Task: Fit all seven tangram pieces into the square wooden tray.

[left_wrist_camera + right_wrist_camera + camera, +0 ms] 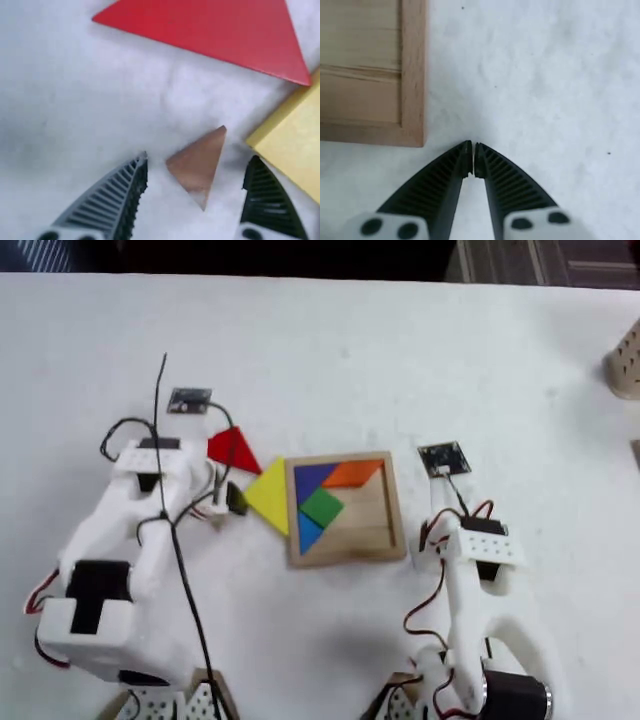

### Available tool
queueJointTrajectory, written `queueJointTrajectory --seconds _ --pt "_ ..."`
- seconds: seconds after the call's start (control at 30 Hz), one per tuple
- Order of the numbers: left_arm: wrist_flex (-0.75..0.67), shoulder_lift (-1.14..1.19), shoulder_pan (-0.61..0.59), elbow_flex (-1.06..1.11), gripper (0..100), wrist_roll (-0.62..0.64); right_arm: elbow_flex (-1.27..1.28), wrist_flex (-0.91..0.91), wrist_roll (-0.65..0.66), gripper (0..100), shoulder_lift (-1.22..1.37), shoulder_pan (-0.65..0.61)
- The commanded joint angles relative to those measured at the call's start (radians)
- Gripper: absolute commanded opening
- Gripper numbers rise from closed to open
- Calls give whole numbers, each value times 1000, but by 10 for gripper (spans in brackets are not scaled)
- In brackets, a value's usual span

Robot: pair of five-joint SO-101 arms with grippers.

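Seven tangram pieces [322, 506], one square wooden tray [345, 554], two white arms [130, 530].

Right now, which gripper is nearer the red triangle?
Left. The left gripper sits close by the red triangle, jaws open. The right gripper is across the tray from it, jaws shut beside a tray corner.

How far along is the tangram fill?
Done: four pieces sit in the tray: purple piece, orange piece, green square, blue piece. In hand: left gripper, fingers open, straddles the small brown triangle, not yet gripped. Remaining: that one plus red triangle and yellow triangle outside. The right gripper is shut beside the tray.
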Motion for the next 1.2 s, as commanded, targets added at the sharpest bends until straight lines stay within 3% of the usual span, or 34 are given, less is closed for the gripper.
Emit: queueJointTrajectory --seconds 0.0,0.23,0.77,1.0,1.17 --pt "29 -1 53 -52 303 -75 -6 -7 12 18 -38 -4" --pt "32 1 94 -54 98 -98 -6 -7 12 18 -38 -4" --pt "48 -2 93 -52 108 -132 -6 -7 12 18 -38 -2" --pt "48 -96 33 -44 108 -130 -6 -7 12 18 -38 -2" --pt "103 -182 -5 -43 109 -31 -6 -7 12 18 -38 -2"
